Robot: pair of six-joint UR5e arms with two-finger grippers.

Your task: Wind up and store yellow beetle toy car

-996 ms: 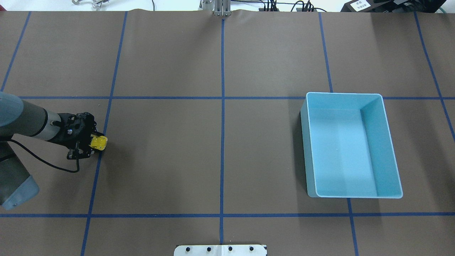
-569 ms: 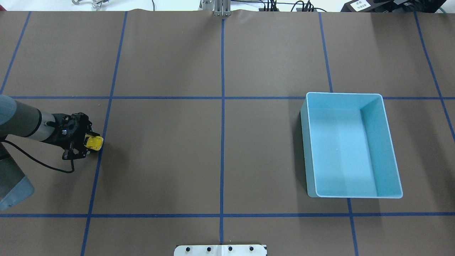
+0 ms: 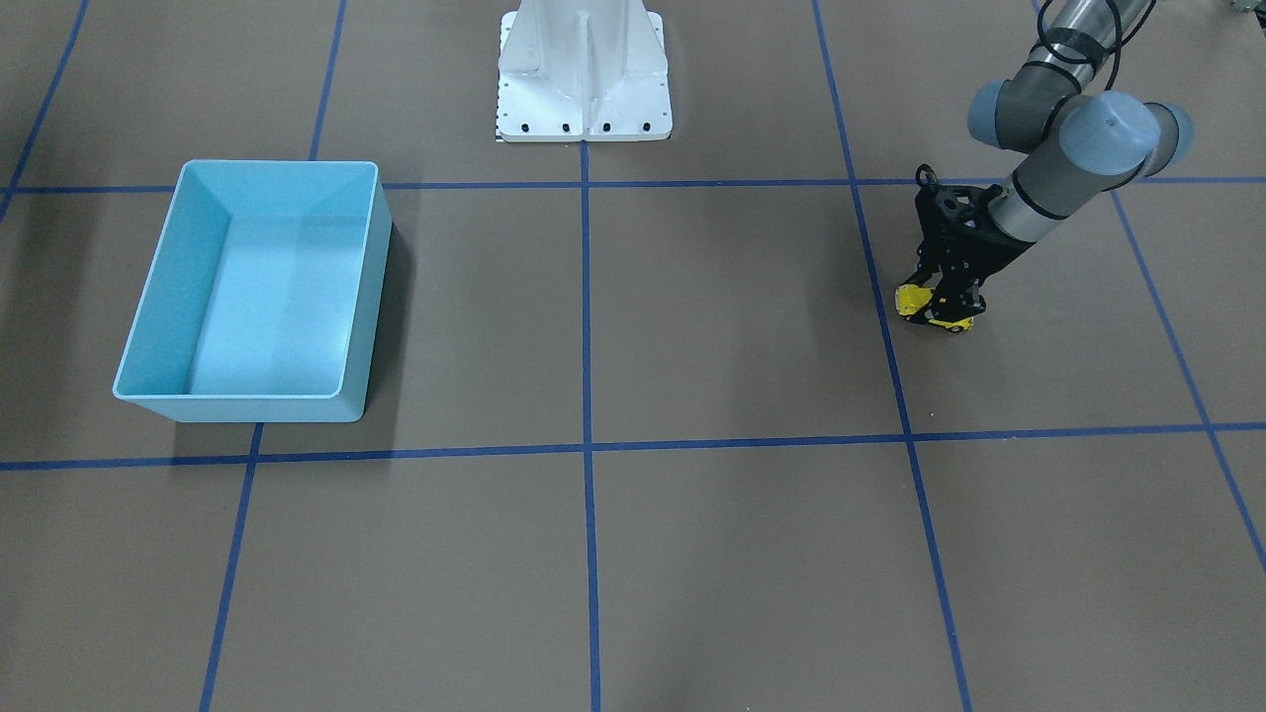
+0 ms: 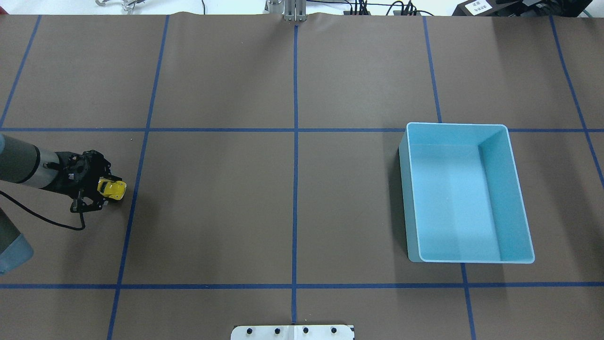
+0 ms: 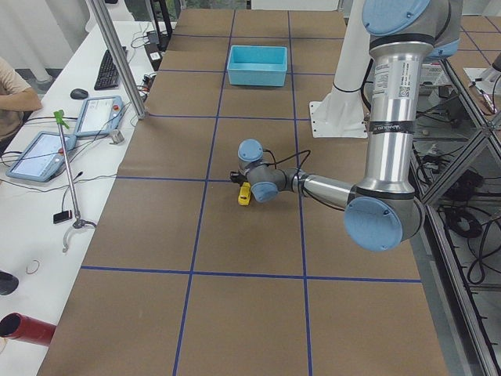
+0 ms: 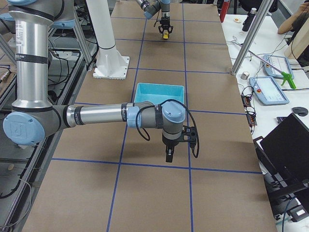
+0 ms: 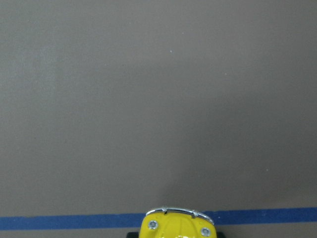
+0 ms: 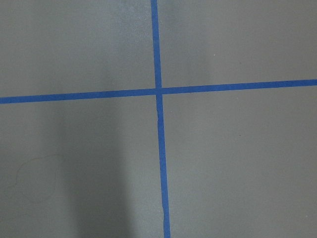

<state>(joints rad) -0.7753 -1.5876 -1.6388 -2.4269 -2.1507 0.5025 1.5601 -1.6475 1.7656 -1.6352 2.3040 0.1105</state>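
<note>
Front-facing view: left gripper (image 3: 938, 303) is down at the table (image 3: 692, 326), fingers clamped on the yellow beetle toy car (image 3: 910, 300). The car is low, wheels at or just off the surface, I can't tell which. It is well apart from the blue bin (image 3: 237, 407), at the opposite end of the table, just beside a blue tape line (image 3: 878, 297). The bin has nothing in it.

Overhead view: same read. The car pokes out of the fingertips on the side facing the bin, and the arm reaches in from the side away from the bin.

Left side view: the car is a small yellow speck under the near arm's wrist, with the bin far down the table.

Right side view: right gripper (image 6: 168, 157) hangs near the bin, on its robot-near side. Whether its fingers are apart or together, can't tell from here.

Left wrist view: the car's nose and silvery bumper show at the bottom edge, over the tape line. Dark fingertips just visible on both sides of the car.

Right wrist view: just table and a tape cross.

Likely step: winding by pull-back. To do it well, press the wheels firmly on the table, drag straight along the car's axis away from the bin, no tilt, no slip. Then open the fingers to let the car go.
</note>
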